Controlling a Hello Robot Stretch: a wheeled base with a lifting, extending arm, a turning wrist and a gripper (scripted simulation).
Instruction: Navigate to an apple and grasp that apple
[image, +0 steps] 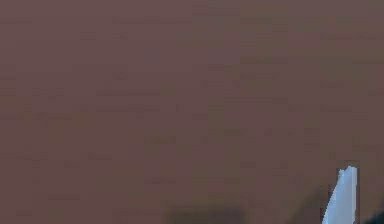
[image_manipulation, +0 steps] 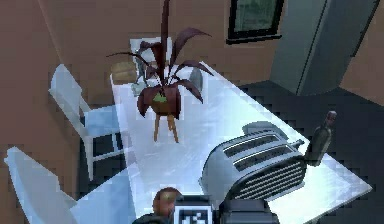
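Note:
In the arm side view, a long white table (image_manipulation: 220, 120) runs away from me. At the bottom edge a white square with black marks (image_manipulation: 195, 213) stands at the arm's end. Right of it is my gripper's dark body (image_manipulation: 165, 200). Its far end is cut off by the picture's edge above the tabletop, so I cannot tell whether it holds anything. A small brownish blob (image_manipulation: 150, 217) lies just left of the white square. A small yellow-green blob (image_manipulation: 160, 97) sits against the dark red pot (image_manipulation: 160, 103) of a plant; I cannot make out an apple's shape.
A silver toaster (image_manipulation: 252, 165) stands behind the gripper, with a dark bottle (image_manipulation: 322, 138) beyond it. White chairs (image_manipulation: 85, 105) line the table's left side. A tan bowl-like thing (image_manipulation: 123, 72) sits at the far end. A grey fridge (image_manipulation: 325, 45) stands at the back right. A brown wall (image: 180, 90) is close ahead.

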